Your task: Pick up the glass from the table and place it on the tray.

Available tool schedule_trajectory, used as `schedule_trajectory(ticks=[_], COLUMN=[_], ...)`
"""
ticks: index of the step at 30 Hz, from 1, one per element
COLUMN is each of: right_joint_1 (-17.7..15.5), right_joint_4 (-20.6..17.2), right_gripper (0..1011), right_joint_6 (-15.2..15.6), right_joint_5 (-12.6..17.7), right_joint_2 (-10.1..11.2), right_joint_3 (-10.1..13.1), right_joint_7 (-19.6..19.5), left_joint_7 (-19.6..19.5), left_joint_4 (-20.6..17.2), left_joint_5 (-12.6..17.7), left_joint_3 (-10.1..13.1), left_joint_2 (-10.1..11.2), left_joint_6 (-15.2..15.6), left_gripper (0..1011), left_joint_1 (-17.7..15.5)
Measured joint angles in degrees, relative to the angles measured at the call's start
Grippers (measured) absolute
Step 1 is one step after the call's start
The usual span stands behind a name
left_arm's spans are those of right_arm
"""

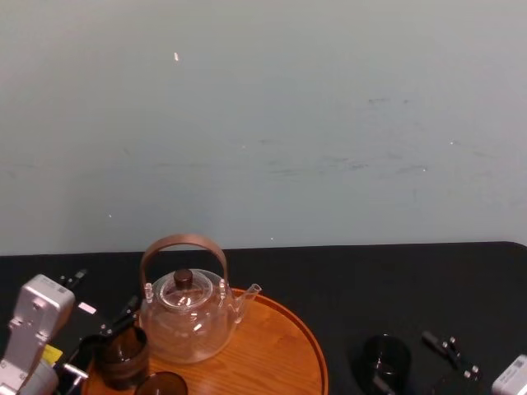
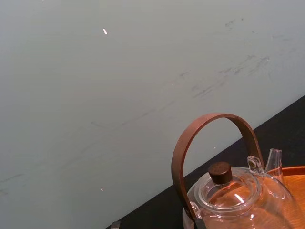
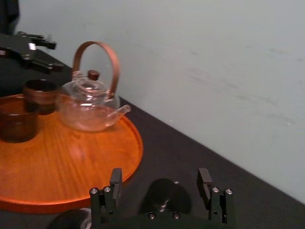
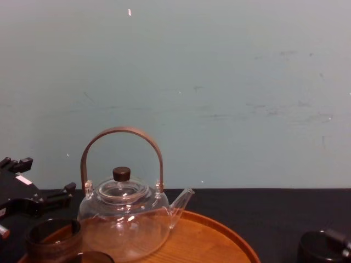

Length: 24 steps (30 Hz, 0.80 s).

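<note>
Right gripper point(image 3: 160, 175) hung spread wide and empty. The glass point(image 3: 164, 196) stood on the table point(image 3: 190, 152) just ahead of it, right of the tray point(image 3: 71, 157). Risk: an off-centre close could tip it, or its base could catch the raised rim. Teapot point(image 3: 90, 107) and two tumblers point(image 3: 19, 121) crowded the tray's left, and its right lay bare. Left gripper point(image 1: 99, 298) sat open beside them.

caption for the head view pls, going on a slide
Smoky glass sits on the black table right of the wooden tray, right end effector just beside it.
</note>
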Motion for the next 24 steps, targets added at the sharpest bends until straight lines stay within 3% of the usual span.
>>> schedule_trajectory(ticks=[24], right_joint_1=[-4.33], right_joint_4=[-0.32], right_gripper=[1003], right_joint_6=[-0.72], right_joint_5=[-1.25], right_joint_2=[-2.81], right_joint_3=[-0.64], right_joint_7=[5.39], left_joint_7=[0.0], left_joint_4=[0.0], left_joint_5=[0.0], left_joint_3=[0.0], left_joint_2=[0.0], left_joint_6=[0.0], left_gripper=[1001], left_joint_1=[0.0])
